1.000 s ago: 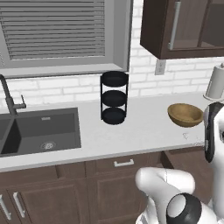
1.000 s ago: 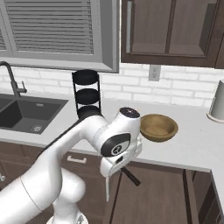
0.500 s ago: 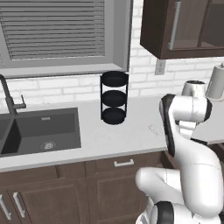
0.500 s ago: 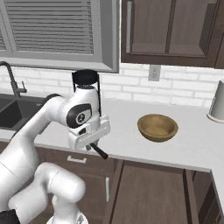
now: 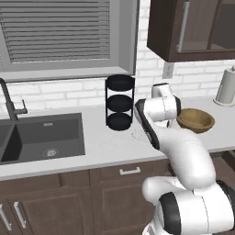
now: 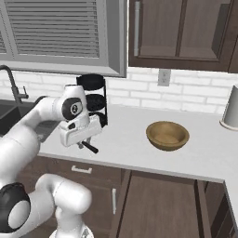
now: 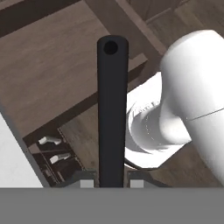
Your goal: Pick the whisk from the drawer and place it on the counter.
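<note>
White arm bent over the counter [image 6: 135, 146], claw [image 6: 82, 143] pinching the whisk [image 7: 112, 109].

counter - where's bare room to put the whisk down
The counter is bare between the black three-tier stand and the wooden bowl, and along its front edge. Right of the bowl is free up to the paper towel roll. It is tighter by the stand, where the gripper holds the whisk.
</note>
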Controlling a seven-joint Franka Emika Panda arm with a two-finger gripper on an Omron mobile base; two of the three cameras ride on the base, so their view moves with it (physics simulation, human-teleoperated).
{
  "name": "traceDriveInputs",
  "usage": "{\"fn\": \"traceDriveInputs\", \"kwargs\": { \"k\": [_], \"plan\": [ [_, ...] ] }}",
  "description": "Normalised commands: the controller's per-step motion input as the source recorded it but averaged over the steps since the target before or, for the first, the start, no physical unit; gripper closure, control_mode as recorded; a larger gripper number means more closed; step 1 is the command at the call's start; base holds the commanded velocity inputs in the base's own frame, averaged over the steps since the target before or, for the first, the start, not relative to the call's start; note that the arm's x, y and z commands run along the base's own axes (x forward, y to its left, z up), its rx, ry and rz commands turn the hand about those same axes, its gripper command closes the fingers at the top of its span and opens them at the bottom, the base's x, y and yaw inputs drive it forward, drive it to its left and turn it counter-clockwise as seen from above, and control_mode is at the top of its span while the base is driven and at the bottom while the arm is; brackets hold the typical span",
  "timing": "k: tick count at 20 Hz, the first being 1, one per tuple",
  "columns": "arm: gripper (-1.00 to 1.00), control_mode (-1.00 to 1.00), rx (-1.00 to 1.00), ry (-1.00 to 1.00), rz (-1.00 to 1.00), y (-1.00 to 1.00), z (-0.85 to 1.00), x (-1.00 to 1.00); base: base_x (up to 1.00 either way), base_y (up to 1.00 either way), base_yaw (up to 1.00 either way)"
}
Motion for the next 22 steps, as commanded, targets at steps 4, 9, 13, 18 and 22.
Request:
{"fn": "traceDriveInputs", "kwargs": {
  "k": [4, 9, 13, 18, 22],
  "plan": [
    [1.00, -1.00, 0.16, 0.00, 0.00, 0.06, -0.46, 1.00, 0.00, 0.00, 0.00],
    [1.00, -1.00, 0.21, -0.02, 0.00, 0.00, -0.28, 1.00, 0.00, 0.00, 0.00],
    [1.00, -1.00, 0.09, -0.06, 0.02, 0.00, -0.62, 1.00, 0.00, 0.00, 0.00],
    [1.00, -1.00, -0.05, -0.20, 0.08, 0.00, -1.00, 0.57, 0.00, 0.00, 0.00],
    [1.00, -1.00, -0.03, -0.34, 0.05, -0.01, -0.87, 0.58, 0.00, 0.00, 0.00]
  ]
}}
